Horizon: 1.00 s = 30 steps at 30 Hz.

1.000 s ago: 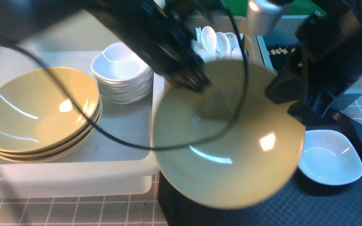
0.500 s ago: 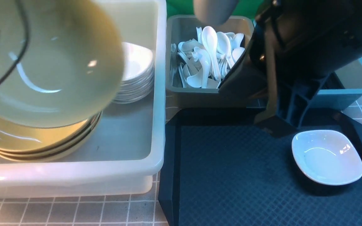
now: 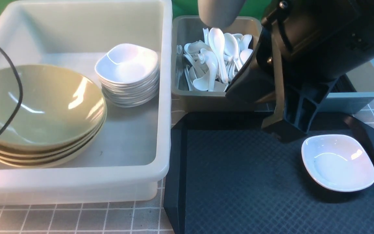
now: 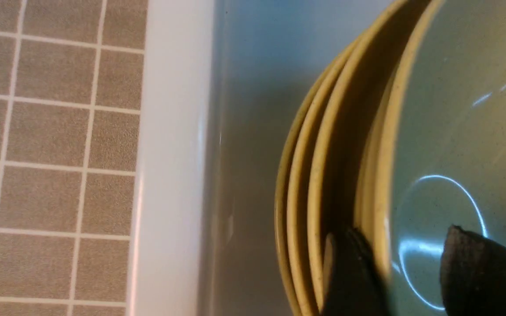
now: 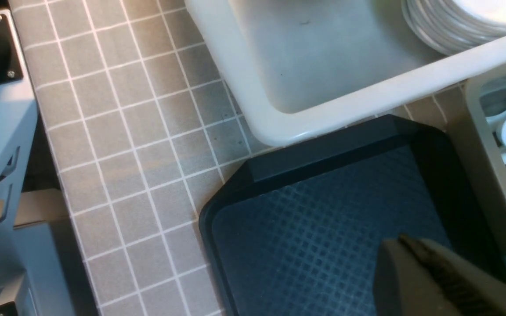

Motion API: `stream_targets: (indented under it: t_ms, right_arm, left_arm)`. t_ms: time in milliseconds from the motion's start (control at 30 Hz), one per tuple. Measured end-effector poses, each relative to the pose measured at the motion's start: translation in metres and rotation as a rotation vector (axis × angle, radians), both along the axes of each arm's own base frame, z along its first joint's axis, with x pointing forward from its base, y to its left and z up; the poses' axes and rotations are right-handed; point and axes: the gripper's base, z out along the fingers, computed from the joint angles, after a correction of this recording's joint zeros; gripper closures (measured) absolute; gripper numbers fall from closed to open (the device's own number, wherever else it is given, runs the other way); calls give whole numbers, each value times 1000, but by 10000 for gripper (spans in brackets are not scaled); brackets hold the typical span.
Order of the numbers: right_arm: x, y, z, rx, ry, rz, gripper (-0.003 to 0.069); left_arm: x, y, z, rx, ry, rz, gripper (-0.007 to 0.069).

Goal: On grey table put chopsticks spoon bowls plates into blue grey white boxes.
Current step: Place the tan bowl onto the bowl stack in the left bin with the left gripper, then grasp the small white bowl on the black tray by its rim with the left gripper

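Bowl [image 3: 44,104] nested on stack [image 3: 44,157] @ white box [image 3: 76,183] left edge for stability; left gripper [image 4: 404,239] unclenched astride rim [image 4: 382,175]; right gripper [image 5: 406,248] clenched, w/o load.

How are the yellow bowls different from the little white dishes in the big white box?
The yellow bowls are round and greenish-yellow; the white dishes are white with rounded-square rims. The yellow bowls are much wider than the white dishes. The yellow pile has only a few bowls, while the white pile has more dishes. Both piles are stacked right way up, side by side in the white box.
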Motion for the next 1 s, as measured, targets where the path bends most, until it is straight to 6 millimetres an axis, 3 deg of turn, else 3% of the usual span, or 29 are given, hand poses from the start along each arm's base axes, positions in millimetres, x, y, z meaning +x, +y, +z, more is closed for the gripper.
stream_targets:
  t_ms: [167,233,333,433,533,633,667,833,933,1000]
  right_arm:
    - [0,0,0,-2,-2,-1,659]
    - [1,0,0,-4,-5,-5,658]
    - [3,-3,0,-15,-16,-50,657]
    - [4,-10,-3,-41,-30,-112,655]
    - [3,-28,-19,-98,-22,-215,655]
    - [1,-53,-34,-132,10,-315,653]
    - [-1,-69,-44,-146,32,-377,654]
    - [-21,-125,-67,-153,70,-574,652]
    - [-39,-148,-73,-126,63,-641,652]
    - [-47,-155,-74,-111,55,-661,652]
  left_arm:
    - [-10,-2,18,61,-44,-6,158]
    - [-23,-7,44,101,-106,5,67]
    - [-39,-22,84,105,-211,28,39]
    - [-54,-65,121,72,-327,-80,61]
    - [-62,-129,131,6,-346,-346,118]
    - [-65,-186,120,-36,-284,-596,172]
    - [-64,-207,113,-40,-254,-674,186]
    - [-54,-313,55,-1,-101,-932,207]
    - [-49,-370,20,28,-44,-1032,207]
    - [-46,-394,12,29,-43,-1066,207]
